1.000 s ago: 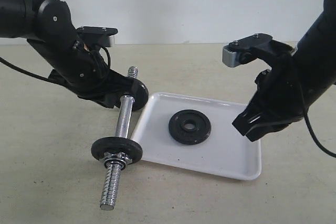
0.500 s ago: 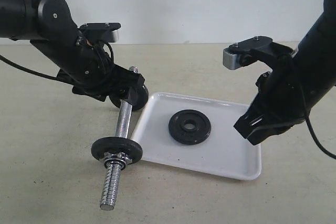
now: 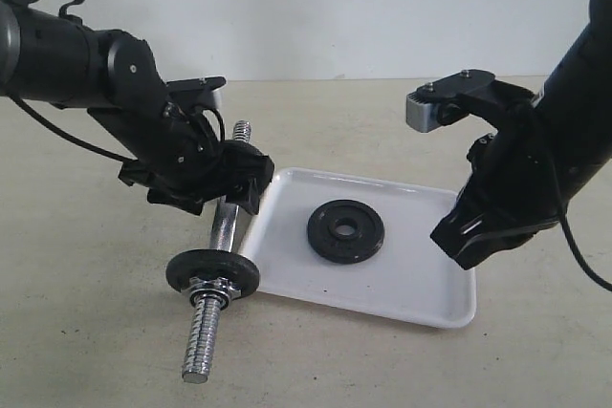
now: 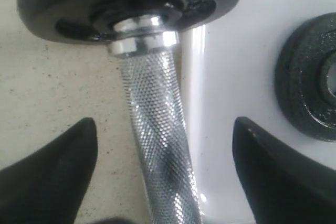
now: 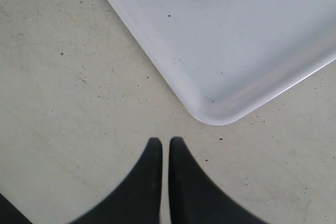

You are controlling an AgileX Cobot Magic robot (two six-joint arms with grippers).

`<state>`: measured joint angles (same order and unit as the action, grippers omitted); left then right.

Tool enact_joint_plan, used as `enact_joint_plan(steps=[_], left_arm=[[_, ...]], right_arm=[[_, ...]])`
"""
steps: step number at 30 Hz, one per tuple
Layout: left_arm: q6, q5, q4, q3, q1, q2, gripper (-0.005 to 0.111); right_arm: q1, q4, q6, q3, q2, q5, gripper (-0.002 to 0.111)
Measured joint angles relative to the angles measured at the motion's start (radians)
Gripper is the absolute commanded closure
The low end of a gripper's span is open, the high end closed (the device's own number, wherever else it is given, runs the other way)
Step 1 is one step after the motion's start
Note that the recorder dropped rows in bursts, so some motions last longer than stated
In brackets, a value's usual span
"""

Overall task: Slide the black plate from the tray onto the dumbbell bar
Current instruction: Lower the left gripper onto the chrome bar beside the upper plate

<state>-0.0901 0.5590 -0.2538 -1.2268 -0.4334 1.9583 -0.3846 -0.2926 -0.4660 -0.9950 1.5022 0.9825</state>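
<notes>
One dumbbell bar (image 3: pixel 222 232) lying near-to-far | left gripper (image 4: pixel 164 125) spread astride it | right gripper (image 5: pixel 165 141) pressed together

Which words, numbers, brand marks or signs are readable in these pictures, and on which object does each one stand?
No text can be read in any view.
The black plate: no readable lettering or number on its face.
The tray: plain white, no mark.
The dumbbell bar: only knurling and thread, no stamp visible.
The plate already on the bar: nothing readable.
</notes>
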Motion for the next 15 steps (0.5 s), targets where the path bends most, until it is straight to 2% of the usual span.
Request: enact_joint_plan(steps=[15], left_arm=[[0.000, -0.072, 0.018, 0.000, -0.025, 0.006, 0.041]], right_arm=[[0.000, -0.012, -0.015, 0.000, 0.000, 0.018, 0.109]])
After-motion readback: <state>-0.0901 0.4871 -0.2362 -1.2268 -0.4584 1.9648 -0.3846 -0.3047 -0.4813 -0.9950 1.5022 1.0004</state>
